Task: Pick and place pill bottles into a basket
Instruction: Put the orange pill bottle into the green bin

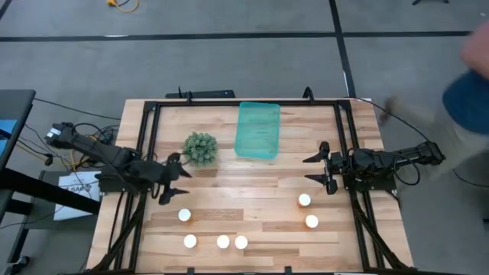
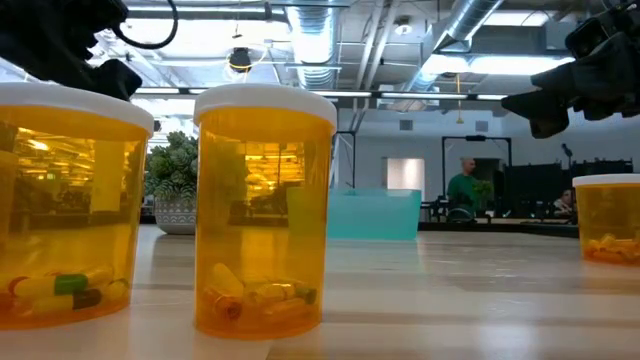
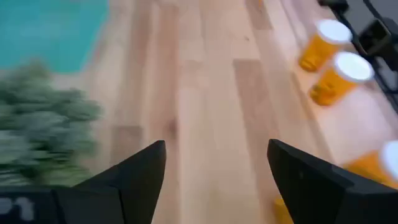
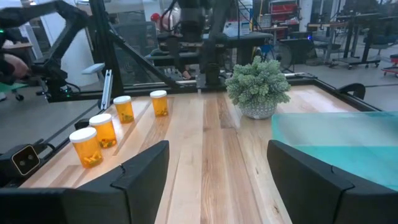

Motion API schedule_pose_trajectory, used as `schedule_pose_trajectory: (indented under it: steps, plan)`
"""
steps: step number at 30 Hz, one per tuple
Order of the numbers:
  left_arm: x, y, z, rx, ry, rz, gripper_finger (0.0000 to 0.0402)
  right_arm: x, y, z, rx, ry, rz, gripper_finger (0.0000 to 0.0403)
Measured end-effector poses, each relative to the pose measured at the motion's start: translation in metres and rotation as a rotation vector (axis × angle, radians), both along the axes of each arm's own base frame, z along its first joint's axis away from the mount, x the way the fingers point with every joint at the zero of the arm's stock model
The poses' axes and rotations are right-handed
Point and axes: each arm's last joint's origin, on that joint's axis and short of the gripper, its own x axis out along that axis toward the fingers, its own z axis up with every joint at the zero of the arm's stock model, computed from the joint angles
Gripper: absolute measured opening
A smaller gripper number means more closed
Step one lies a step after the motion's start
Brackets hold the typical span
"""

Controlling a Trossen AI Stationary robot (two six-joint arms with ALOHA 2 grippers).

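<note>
Several orange pill bottles with white caps stand upright on the wooden table: one (image 1: 184, 215) near the left, a row of three (image 1: 222, 242) by the near edge, and two (image 1: 304, 200) (image 1: 312, 221) on the right. The teal basket (image 1: 257, 130) sits at the far middle, on its base. My left gripper (image 1: 182, 176) hangs open above the table's left side, slanting down, between the plant and the nearest bottle; its wrist view shows four bottles (image 3: 339, 78) ahead. My right gripper (image 1: 309, 169) waits open and level at the right, with bottles (image 4: 104, 129) and the basket (image 4: 336, 143) ahead of it.
A green bushy plant in a pot (image 1: 200, 149) stands left of the basket, close to my left gripper. A black frame (image 1: 244, 101) borders the table. Bare wood lies between the two grippers. A blurred person (image 1: 470, 84) is beyond the table's far right corner.
</note>
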Motion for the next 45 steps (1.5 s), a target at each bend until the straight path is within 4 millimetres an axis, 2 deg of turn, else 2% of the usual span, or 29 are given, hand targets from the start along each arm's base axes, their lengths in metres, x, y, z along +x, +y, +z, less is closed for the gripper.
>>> schedule_pose_trajectory:
  steps: [7,14,20,25,33,39,45]
  plan:
    - [0.015,-0.018,-0.005,-0.114,0.181,-0.044,0.0270,0.000,0.000,0.000,0.000,0.000,0.000,0.0265]
    - [0.013,-0.024,-0.005,-0.202,0.315,-0.018,0.0270,0.000,0.000,0.000,0.000,0.001,0.000,0.0265]
    - [0.012,-0.038,-0.010,-0.253,0.382,-0.011,0.0270,0.000,0.000,0.000,0.000,0.000,0.000,0.0265]
    - [0.016,-0.051,-0.018,-0.235,0.414,-0.029,0.0270,0.000,0.000,0.000,0.000,0.000,0.000,0.0265]
    - [0.022,-0.062,-0.034,-0.127,0.432,-0.003,0.0270,0.000,0.000,0.000,0.000,0.001,0.000,0.0265]
    - [0.025,-0.071,-0.041,-0.174,0.478,-0.045,0.0270,0.000,0.000,0.000,0.000,0.000,0.000,0.0265]
    - [0.026,-0.072,-0.037,-0.213,0.456,-0.045,0.0270,0.000,0.000,0.000,0.000,0.000,0.000,0.0265]
